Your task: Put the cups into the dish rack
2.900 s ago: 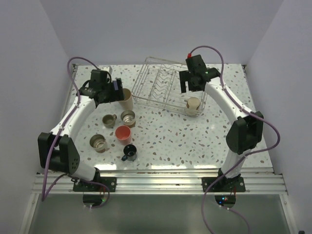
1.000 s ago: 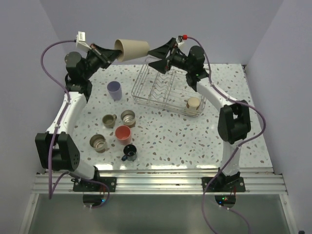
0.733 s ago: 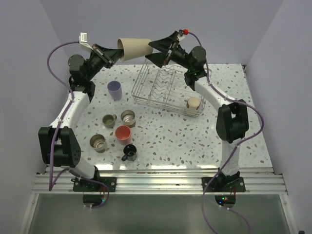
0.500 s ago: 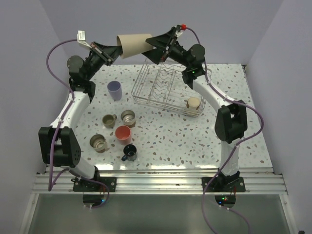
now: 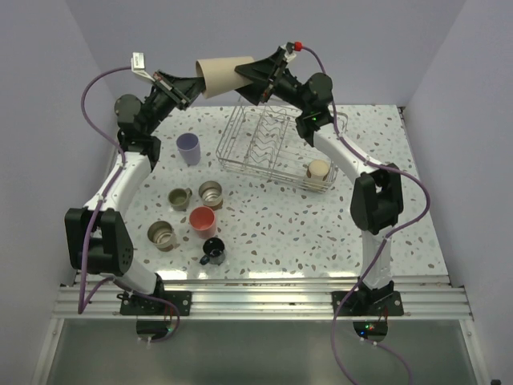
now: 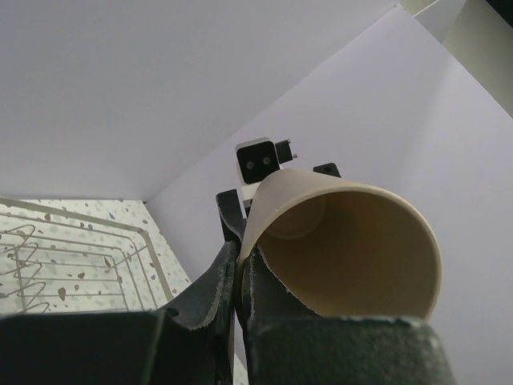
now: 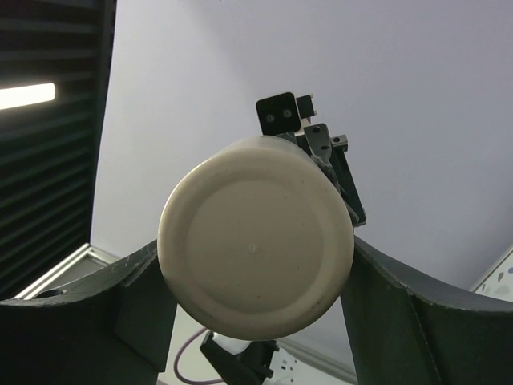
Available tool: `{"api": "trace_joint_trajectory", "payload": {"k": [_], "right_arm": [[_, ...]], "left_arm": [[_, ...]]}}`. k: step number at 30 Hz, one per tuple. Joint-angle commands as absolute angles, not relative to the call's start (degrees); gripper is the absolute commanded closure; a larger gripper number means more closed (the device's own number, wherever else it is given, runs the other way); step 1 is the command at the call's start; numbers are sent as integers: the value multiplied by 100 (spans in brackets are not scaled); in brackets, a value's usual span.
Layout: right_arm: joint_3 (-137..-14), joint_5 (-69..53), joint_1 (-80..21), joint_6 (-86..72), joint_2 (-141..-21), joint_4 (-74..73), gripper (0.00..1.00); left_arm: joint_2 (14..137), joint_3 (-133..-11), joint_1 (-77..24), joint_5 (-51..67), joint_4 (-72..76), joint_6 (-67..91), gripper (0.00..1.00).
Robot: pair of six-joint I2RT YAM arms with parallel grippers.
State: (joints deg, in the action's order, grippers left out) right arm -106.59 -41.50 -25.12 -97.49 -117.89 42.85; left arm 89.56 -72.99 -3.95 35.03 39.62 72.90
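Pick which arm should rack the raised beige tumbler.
Right. The right hand flanks the base of the beige tumbler, nearer the dish rack; the left hand pinches its rim.

White arm shells (image 5: 122,180), black joints (image 5: 377,202); purple cables (image 5: 88,87) along both; black right tool (image 5: 243,80); red cap (image 5: 297,44) behind it.

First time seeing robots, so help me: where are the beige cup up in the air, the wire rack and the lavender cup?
beige cup (image 5: 224,74), top view, on its side wall.
rack (image 5: 264,175), top view, on its near rim.
lavender cup (image 5: 189,152), top view, on its front wall.
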Motion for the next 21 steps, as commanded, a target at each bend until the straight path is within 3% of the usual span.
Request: {"api": "trace_joint_trajectory", "payload": {"k": [1,5,10,13,14,17,18,20,21], "right_arm": [[-10916,-3832,-2531,-9703,-11681,4474,25],[-10925,-3841,-2531,-9642,-11663,4351,18],[-10899,-3823,-2531,-9580,-11637,4272,17],[-10898,-3832,-2531,-9571,-11619,4271,28],[-10890,-3841,-2531,-9571,-11619,4289,40],[-10863,-3876,-2531,-9502,-11584,4237,60],[-10846,-3885,-2523,-9466,-11567,4210,73],[-10802,-3964,-2514,-9309,-11496,4044,84],[-10776,-3990,-2488,-9221,-11453,3947,92]], "left_arm": [[8772,-7154,-492,3700,4043,7190,100],[8675,-7119,-510,3648,3841,7023,100],[8570,-7040,-519,3586,3753,6926,100],[8534,-7022,-527,3551,3657,6856,100],[8525,-7022,-527,3542,3639,6838,100],[8525,-7022,-527,3551,3569,6803,100],[8525,-7040,-527,3542,3516,6742,90],[8490,-7066,-527,3533,3323,6663,65],[8473,-7145,-519,3525,3061,6488,41]]}}
